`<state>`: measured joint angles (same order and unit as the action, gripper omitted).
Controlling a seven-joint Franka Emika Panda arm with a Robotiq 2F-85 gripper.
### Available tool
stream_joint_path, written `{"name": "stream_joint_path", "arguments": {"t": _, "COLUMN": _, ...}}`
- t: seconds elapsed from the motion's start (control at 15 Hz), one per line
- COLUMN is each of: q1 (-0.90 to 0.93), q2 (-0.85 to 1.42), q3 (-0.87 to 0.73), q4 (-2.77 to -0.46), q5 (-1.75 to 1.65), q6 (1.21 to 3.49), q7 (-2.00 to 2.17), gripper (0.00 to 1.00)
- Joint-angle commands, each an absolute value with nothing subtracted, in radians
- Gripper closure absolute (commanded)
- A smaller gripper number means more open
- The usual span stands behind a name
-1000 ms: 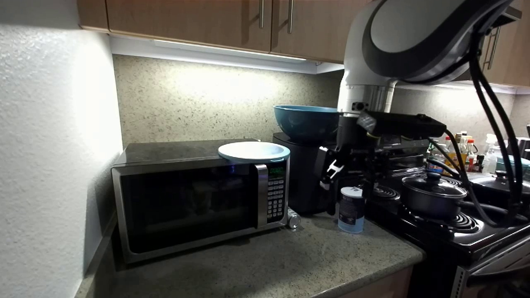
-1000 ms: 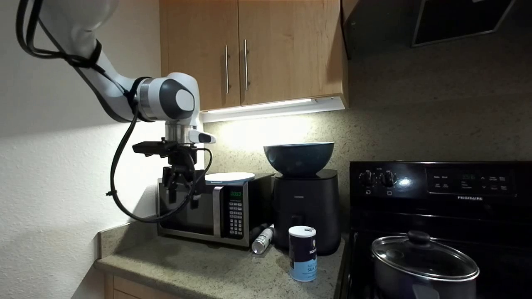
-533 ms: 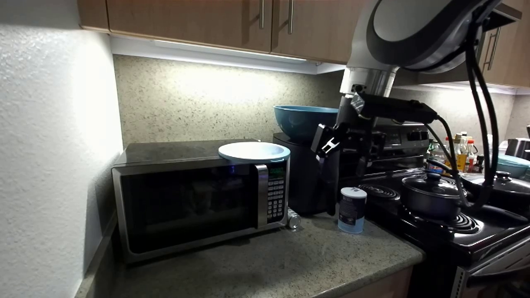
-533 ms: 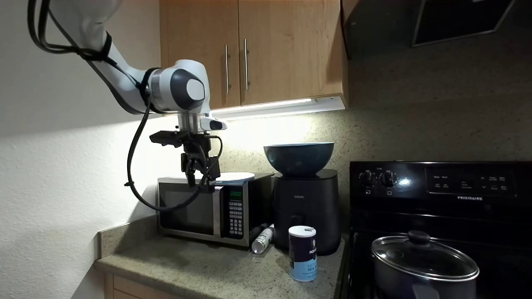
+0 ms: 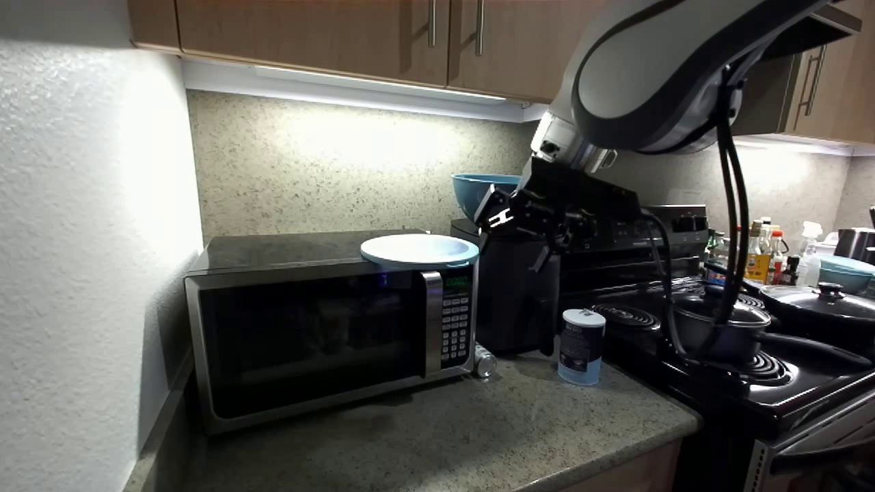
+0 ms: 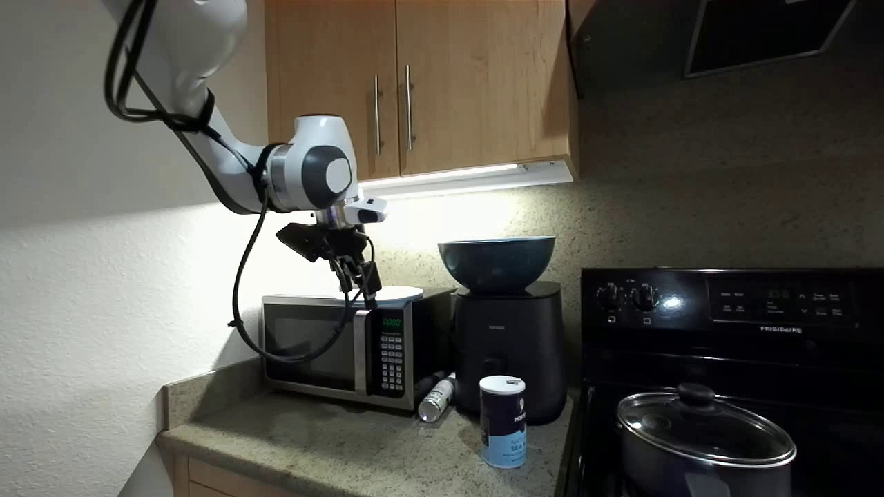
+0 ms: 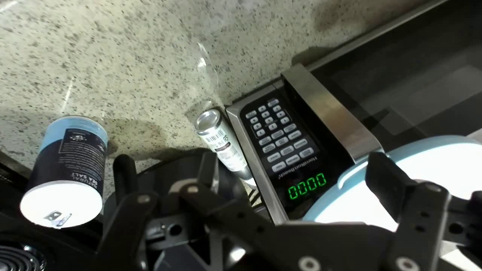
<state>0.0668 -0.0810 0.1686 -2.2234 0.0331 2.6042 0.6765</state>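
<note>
I have the gripper (image 7: 293, 169) tilted near one end of the microwave (image 5: 328, 328), well above the counter (image 6: 331, 442), with its jaws spread apart. Through the gap my wrist view gives me the keypad (image 7: 282, 135), the green display (image 7: 307, 186) reading 0000, and an edge of the blue-rimmed plate (image 5: 419, 248). That plate lies flat on top of the microwave, at the front corner over the keypad, and looks like the thing nearest my fingers (image 7: 389, 184); one of them crosses in front of its white face in the wrist view, and I cannot tell how much space separates the two. The steel handle (image 5: 432, 324) stands just beside the keypad, and the microwave door (image 5: 307, 342) is closed. A can (image 7: 226, 148) lies on its side on the counter, along the microwave's side, between it and the black air fryer (image 6: 511, 352), which carries a dark blue bowl (image 6: 497, 264) on top. Nearer the stove (image 6: 732, 310) I have a salt canister (image 6: 503, 422) upright on the counter, white lid (image 6: 502, 385) up. On the stove sits a pot (image 6: 652, 466) under a glass lid (image 6: 739, 424), and in an exterior view a covered pan (image 5: 817, 305) stands near it, with bottles (image 5: 757, 253) behind. My arm (image 6: 321, 166) comes in from above, in front of the wooden cabinets (image 6: 483, 83), and a light strip (image 6: 442, 174) glows under them onto the speckled backsplash (image 5: 273, 171).
</note>
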Motion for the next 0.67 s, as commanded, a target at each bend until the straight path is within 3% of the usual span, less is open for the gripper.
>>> {"name": "stream_joint_path", "arguments": {"t": 0.0, "q1": 0.078, "q2": -0.057, "q3": 0.155, "q4": -2.204, "q5": 0.033, "q6": 2.610, "q7": 0.687, "gripper": 0.00}}
{"name": "stream_joint_path", "arguments": {"t": 0.27, "q1": 0.083, "q2": -0.009, "q3": 0.144, "q4": -2.159, "q5": 0.034, "q6": 2.610, "q7": 0.691, "gripper": 0.00}}
{"name": "stream_joint_path", "arguments": {"t": 0.6, "q1": 0.106, "q2": -0.007, "q3": 0.154, "q4": -2.154, "q5": 0.160, "q6": 2.783, "q7": 0.719, "gripper": 0.00}}
